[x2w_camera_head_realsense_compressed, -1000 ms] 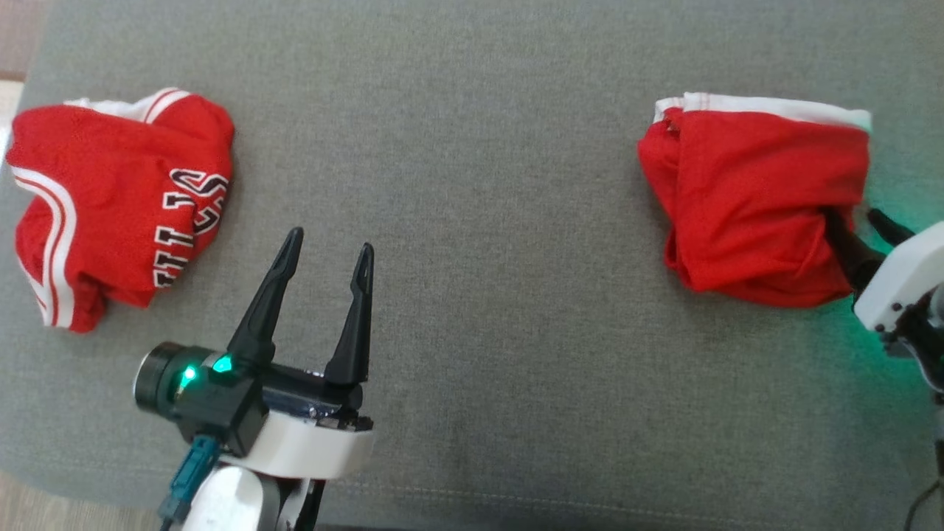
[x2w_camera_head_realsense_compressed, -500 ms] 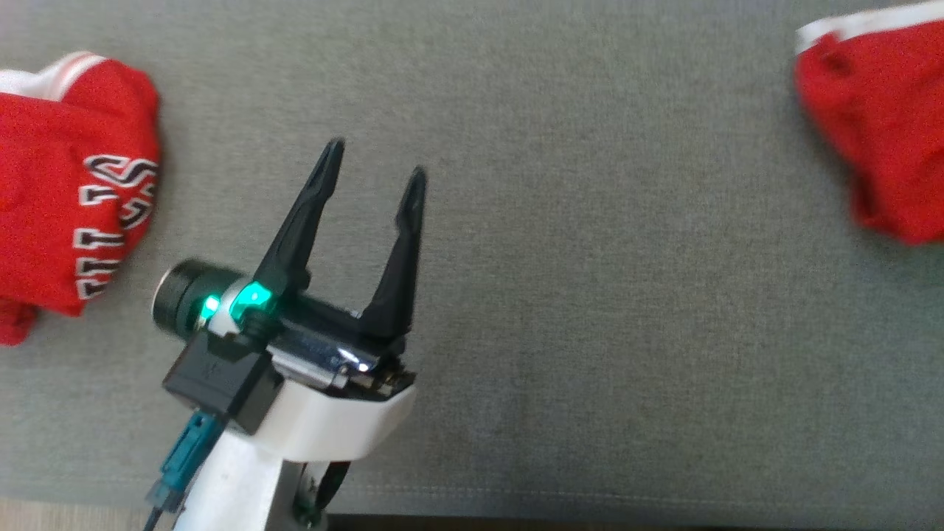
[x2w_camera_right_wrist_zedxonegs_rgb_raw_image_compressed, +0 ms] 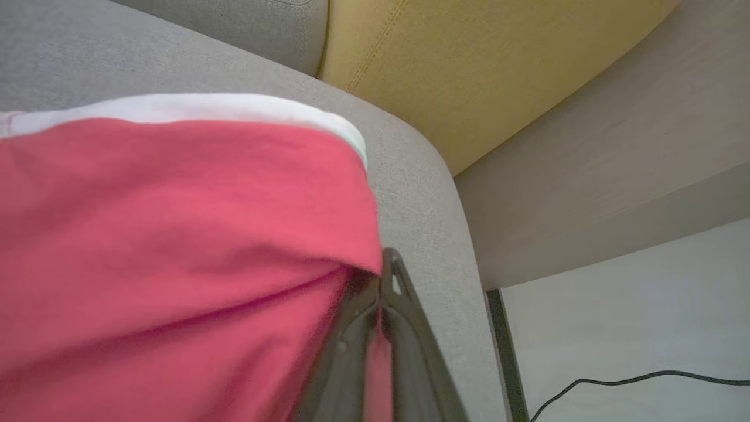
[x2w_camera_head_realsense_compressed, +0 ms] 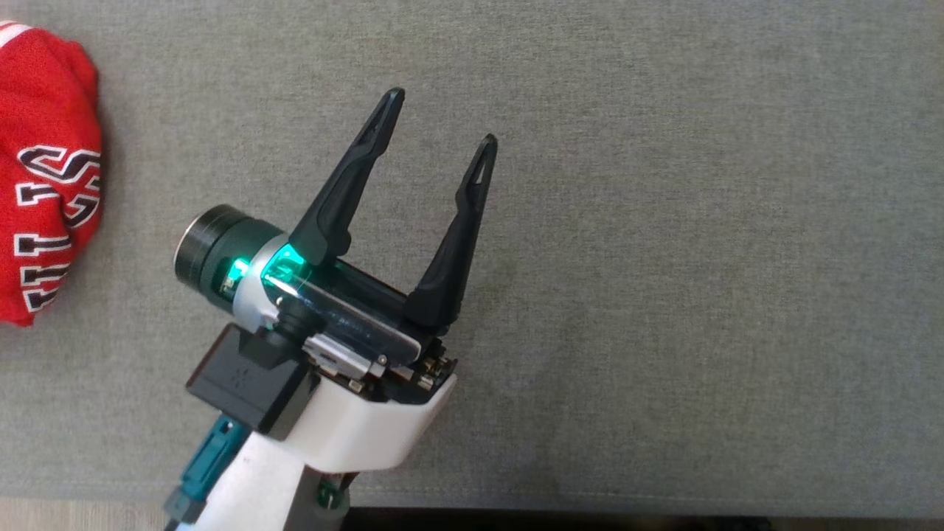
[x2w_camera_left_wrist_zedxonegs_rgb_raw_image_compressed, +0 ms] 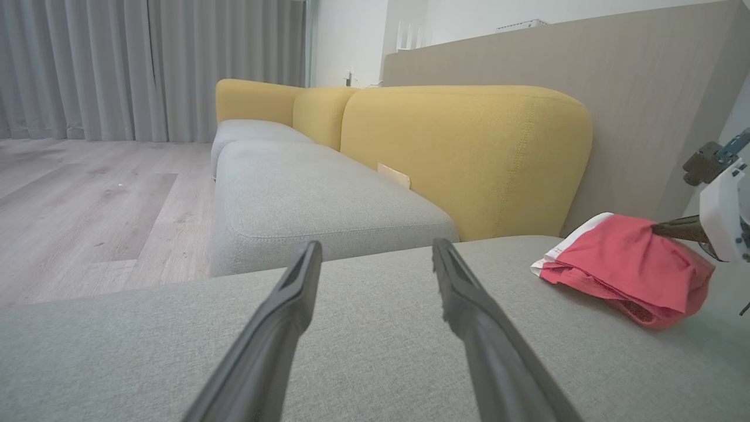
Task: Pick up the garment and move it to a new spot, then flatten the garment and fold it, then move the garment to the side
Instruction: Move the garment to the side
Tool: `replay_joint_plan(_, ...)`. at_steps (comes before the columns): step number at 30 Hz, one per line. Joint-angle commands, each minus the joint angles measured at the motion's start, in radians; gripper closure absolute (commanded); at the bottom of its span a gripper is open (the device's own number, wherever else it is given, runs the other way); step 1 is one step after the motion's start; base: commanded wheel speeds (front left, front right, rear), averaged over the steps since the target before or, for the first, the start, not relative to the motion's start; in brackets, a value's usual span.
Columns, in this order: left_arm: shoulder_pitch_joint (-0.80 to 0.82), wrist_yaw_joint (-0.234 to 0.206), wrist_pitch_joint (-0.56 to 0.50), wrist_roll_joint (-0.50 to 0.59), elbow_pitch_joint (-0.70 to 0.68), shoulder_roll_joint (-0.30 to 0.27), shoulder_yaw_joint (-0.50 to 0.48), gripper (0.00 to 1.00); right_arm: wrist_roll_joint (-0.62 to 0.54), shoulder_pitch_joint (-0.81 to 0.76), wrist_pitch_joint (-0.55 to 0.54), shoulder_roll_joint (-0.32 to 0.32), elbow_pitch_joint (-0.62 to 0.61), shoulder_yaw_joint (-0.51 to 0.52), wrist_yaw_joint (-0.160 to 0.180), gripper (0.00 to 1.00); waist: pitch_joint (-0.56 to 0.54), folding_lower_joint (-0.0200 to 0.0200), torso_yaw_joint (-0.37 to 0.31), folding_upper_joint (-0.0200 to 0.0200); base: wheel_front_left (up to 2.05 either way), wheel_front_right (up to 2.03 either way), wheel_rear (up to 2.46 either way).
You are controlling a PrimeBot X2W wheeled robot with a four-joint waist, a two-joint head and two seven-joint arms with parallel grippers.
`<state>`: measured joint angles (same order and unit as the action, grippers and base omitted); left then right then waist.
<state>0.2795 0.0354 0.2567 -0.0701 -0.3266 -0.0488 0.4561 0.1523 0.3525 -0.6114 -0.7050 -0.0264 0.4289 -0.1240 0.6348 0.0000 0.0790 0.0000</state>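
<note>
The garment point(x2w_camera_left_wrist_zedxonegs_rgb_raw_image_compressed: 621, 264), red with a white band, lies roughly folded at the right end of the grey cushion point(x2w_camera_head_realsense_compressed: 664, 258). My right gripper point(x2w_camera_right_wrist_zedxonegs_rgb_raw_image_compressed: 387, 258) is shut on a fold at its edge, with red cloth pinched between the fingers. The left wrist view shows that same right gripper point(x2w_camera_left_wrist_zedxonegs_rgb_raw_image_compressed: 659, 228) at the cloth's right side. In the right wrist view the garment point(x2w_camera_right_wrist_zedxonegs_rgb_raw_image_compressed: 176, 234) takes up the left half. My left gripper point(x2w_camera_head_realsense_compressed: 442, 116) hovers open over bare cushion with nothing between its fingers, and its own camera shows the left gripper point(x2w_camera_left_wrist_zedxonegs_rgb_raw_image_compressed: 376, 245) pointing along the seat.
A second red garment point(x2w_camera_head_realsense_compressed: 44, 177) with white-edged black lettering lies at the cushion's left edge. A yellow backrest point(x2w_camera_left_wrist_zedxonegs_rgb_raw_image_compressed: 469, 152) rises behind the seat. Wooden floor point(x2w_camera_left_wrist_zedxonegs_rgb_raw_image_compressed: 88, 193) lies beyond it. A dark cable point(x2w_camera_right_wrist_zedxonegs_rgb_raw_image_compressed: 615, 381) runs over the pale floor beside the sofa's end.
My right gripper has shut on the garment's edge. The head camera has swung, so the garment has left its picture and the left gripper looks larger and nearer the middle.
</note>
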Motion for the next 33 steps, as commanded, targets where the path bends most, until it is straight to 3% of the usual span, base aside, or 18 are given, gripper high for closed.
replay_joint_plan(1,0.011,0.001,0.005,0.010,-0.042,-0.002,-0.022,0.00,-0.020,-0.031,0.014,-0.047,-0.040,0.028,-0.007,1.00,0.003,0.0000,0.005,0.0000,0.00,0.00,0.00)
replay_joint_plan(4,0.015,0.001,0.005,0.008,-0.042,-0.002,-0.023,0.00,-0.071,-0.035,0.047,-0.035,-0.050,0.068,-0.007,1.00,0.009,0.0000,0.012,0.0000,0.00,0.00,0.00)
replay_joint_plan(6,0.019,0.003,0.005,0.006,-0.037,-0.002,-0.024,0.00,-0.145,-0.022,0.106,-0.016,-0.053,0.095,-0.007,0.00,0.004,0.0000,0.023,0.0000,0.00,0.00,0.00)
replay_joint_plan(12,0.002,-0.005,0.005,0.006,-0.009,-0.002,-0.044,0.00,-0.237,0.009,0.236,0.071,-0.065,0.024,-0.007,0.00,-0.069,0.0000,0.033,0.0000,0.00,0.00,0.00)
replay_joint_plan(17,-0.059,-0.021,0.005,-0.021,0.050,-0.004,-0.096,0.00,-0.187,0.012,0.347,0.240,-0.063,-0.140,-0.007,0.00,-0.188,0.0000,0.020,0.0000,0.00,0.00,0.00)
replay_joint_plan(22,-0.138,-0.048,0.005,-0.049,0.144,-0.010,-0.169,0.00,-0.149,-0.057,0.507,0.349,-0.004,-0.336,-0.007,0.00,-0.320,0.0000,0.004,0.0000,0.00,0.00,0.00)
replay_joint_plan(23,-0.138,-0.048,0.005,-0.049,0.144,-0.010,-0.169,0.00,-0.149,-0.057,0.507,0.349,-0.004,-0.336,-0.007,0.00,-0.320,0.0000,0.004,0.0000,0.00,0.00,0.00)
replay_joint_plan(27,-0.210,-0.092,0.005,-0.065,0.212,-0.009,-0.226,0.00,-0.110,-0.116,0.686,0.467,0.088,-0.419,-0.007,0.00,-0.427,0.0000,-0.018,0.0000,0.00,0.00,0.00)
replay_joint_plan(30,-0.257,-0.114,0.005,-0.069,0.251,-0.008,-0.253,0.00,-0.072,-0.162,0.800,0.554,0.175,-0.424,-0.007,0.00,-0.502,0.0000,-0.035,0.0000,0.00,0.00,0.00)
replay_joint_plan(33,-0.306,-0.116,0.005,-0.064,0.261,-0.007,-0.269,0.00,-0.033,-0.200,0.855,0.608,0.239,-0.438,-0.007,0.00,-0.566,0.0000,-0.055,0.0000,0.00,0.00,0.00)
